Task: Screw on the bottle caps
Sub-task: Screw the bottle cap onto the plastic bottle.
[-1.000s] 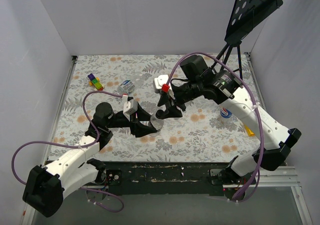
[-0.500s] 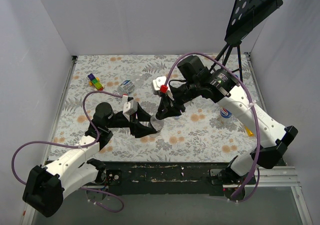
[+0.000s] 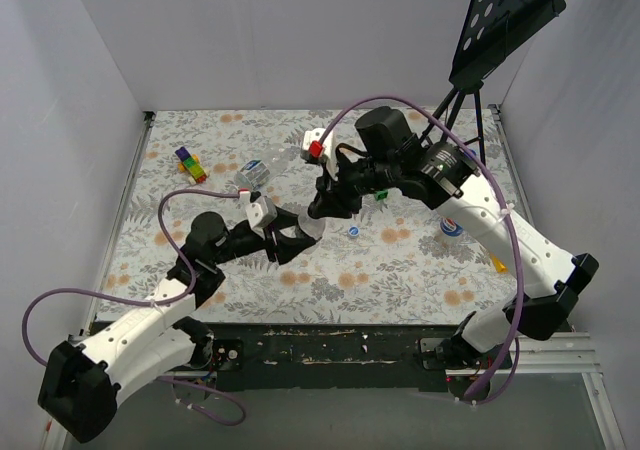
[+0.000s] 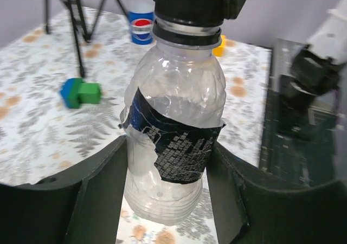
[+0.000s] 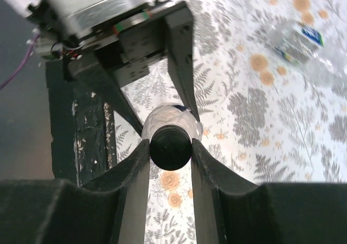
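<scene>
My left gripper (image 3: 290, 238) (image 4: 169, 152) is shut on a clear bottle (image 4: 173, 108) with a torn dark label and holds it upright. My right gripper (image 3: 322, 208) (image 5: 169, 145) is shut on the black cap (image 5: 170, 145) (image 4: 190, 5), which sits on that bottle's neck. A loose blue cap (image 3: 353, 232) lies on the cloth just right of the grippers. A second bottle (image 3: 255, 173) (image 5: 303, 43) lies on its side behind the left arm. A third, with a blue label (image 3: 452, 226) (image 4: 142, 21), stands at the right.
Multicoloured toy blocks (image 3: 188, 163) lie at the back left. A green block (image 3: 380, 194) (image 4: 80, 91) lies under the right arm and a yellow block (image 3: 497, 262) (image 4: 219, 46) at the right edge. A music stand (image 3: 500, 20) stands at the back right corner.
Both grippers, with the bottle and cap between them, have moved a little back. The right wrist has turned. The blue cap on the cloth now shows.
</scene>
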Action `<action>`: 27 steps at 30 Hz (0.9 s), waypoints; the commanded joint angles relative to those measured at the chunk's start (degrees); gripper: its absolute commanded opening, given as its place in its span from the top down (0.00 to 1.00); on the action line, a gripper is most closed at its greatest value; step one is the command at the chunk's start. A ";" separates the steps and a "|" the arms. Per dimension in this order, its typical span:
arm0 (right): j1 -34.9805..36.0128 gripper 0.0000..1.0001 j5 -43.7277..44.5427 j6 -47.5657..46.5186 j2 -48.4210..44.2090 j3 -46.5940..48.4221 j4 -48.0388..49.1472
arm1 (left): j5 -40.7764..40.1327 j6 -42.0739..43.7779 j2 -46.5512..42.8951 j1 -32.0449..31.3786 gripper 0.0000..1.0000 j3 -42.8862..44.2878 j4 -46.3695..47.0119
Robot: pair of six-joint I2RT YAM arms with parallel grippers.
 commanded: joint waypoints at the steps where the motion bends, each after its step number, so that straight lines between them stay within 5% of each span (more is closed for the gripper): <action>1: 1.86 0.99 17.35 19.85 -1.25 -6.05 6.03 | -24.30 10.88 -2.43 -7.07 1.00 4.06 6.17; 9: 6.34 0.99 43.56 40.00 -2.91 -15.36 14.11 | -70.70 29.42 6.16 -26.84 1.00 4.41 25.57; 12: 6.60 0.99 47.35 42.03 -5.28 -20.45 21.05 | -81.45 36.73 13.28 -32.39 1.00 4.94 38.31; 16: 6.60 0.99 50.07 42.21 -8.36 -22.67 25.99 | -89.03 34.30 16.64 -34.43 1.00 5.30 41.34; 20: 6.25 0.99 47.02 39.41 -9.42 -21.26 26.34 | -88.35 27.02 15.16 -34.52 1.00 4.59 31.28; 23: 3.71 0.73 40.35 36.94 -11.96 -21.26 26.69 | -77.39 12.98 10.15 -31.37 1.00 6.52 10.99; 27: -0.77 0.41 28.41 31.77 -15.48 -20.47 26.26 | -51.15 1.95 4.00 -20.66 1.00 7.23 -6.36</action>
